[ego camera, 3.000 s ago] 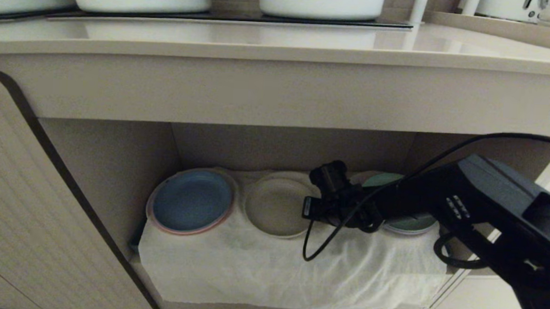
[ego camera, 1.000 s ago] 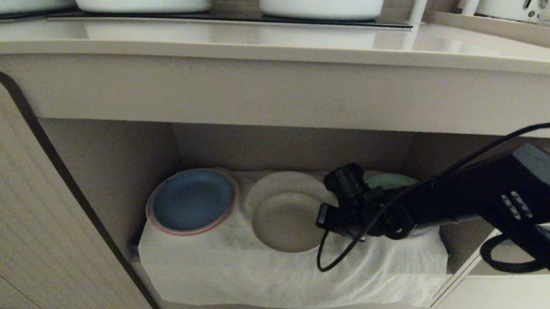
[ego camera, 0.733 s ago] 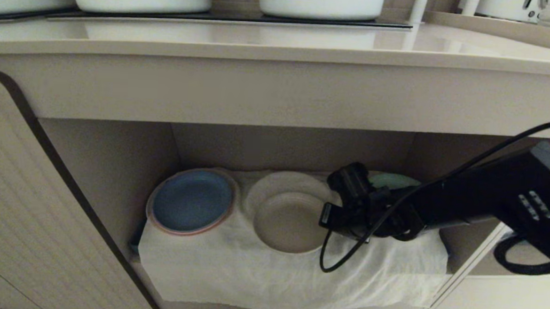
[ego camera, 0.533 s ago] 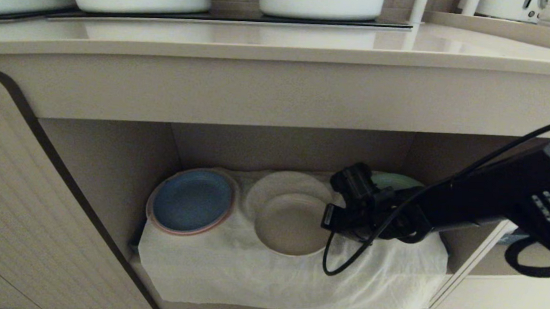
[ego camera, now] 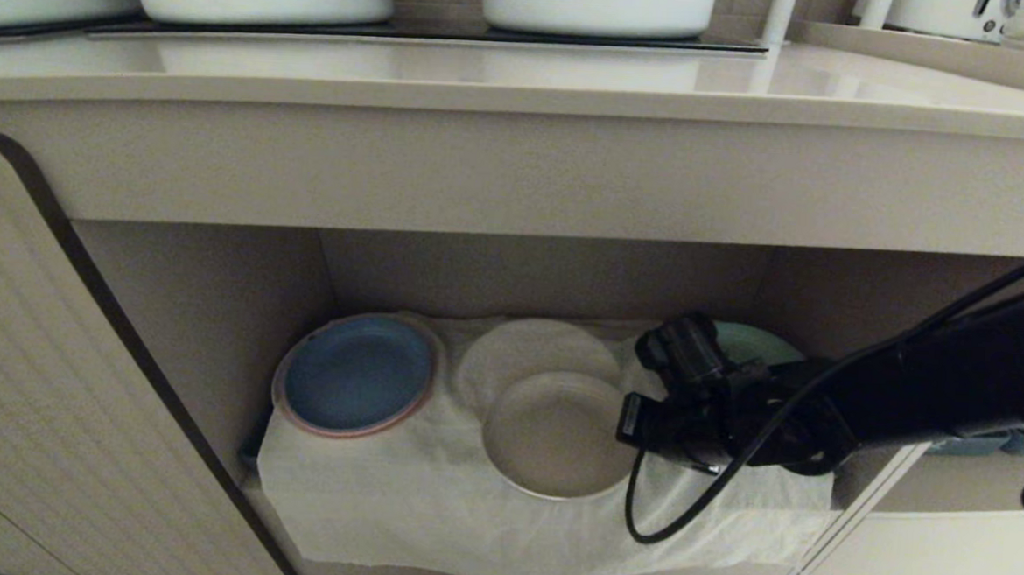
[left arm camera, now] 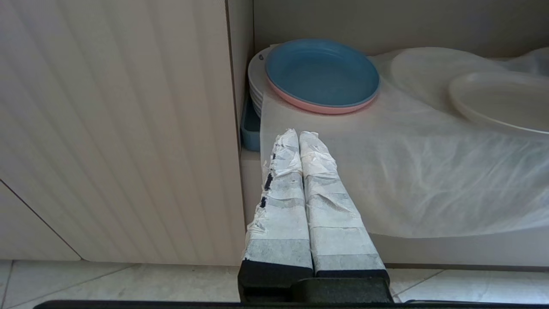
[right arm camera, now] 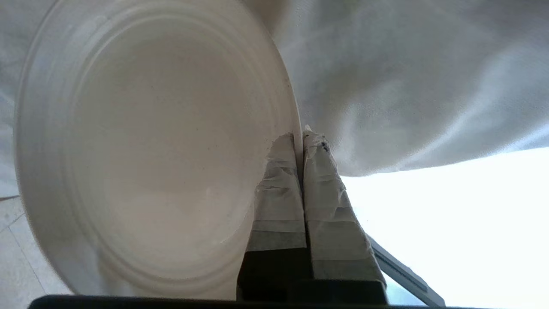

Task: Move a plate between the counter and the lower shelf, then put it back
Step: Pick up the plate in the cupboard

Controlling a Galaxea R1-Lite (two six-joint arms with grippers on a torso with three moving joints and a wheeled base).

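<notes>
Off to the far side of the working claw, the ribbed cabinet door (ego camera: 52, 369) stands open, and the left gripper (left arm camera: 300, 141) is parked low in front of it, taped fingers pressed together on nothing. Next along, still well clear of the claw, a blue plate (ego camera: 357, 372) sits on a stack at the left end of the lower shelf (ego camera: 213, 307), over the wrinkled white cloth (ego camera: 465, 513) that drapes the floor of the recess.

Then the plate (ego camera: 557, 434) itself — cream, low-rimmed, just off the claw's fingertips toward the blue one, out near the front of the shelf above the cloth. The right gripper (right arm camera: 299, 139) is clenched on its rim, one taped finger above the edge and one below, gripping only a thin slice of it. Behind the claw a green plate (ego camera: 759, 342) peeks out; above everything runs the counter (ego camera: 522, 86) with its white pots (ego camera: 597, 3).

The worry, as I see it, is that narrow pinch — with all the plate's weight hanging off one edge, it could pivot or slip out on the way up. The loose cloth might drag along and disturb the other plates, and the plate's far edge could clip the thick counter front if the lift runs too close.
</notes>
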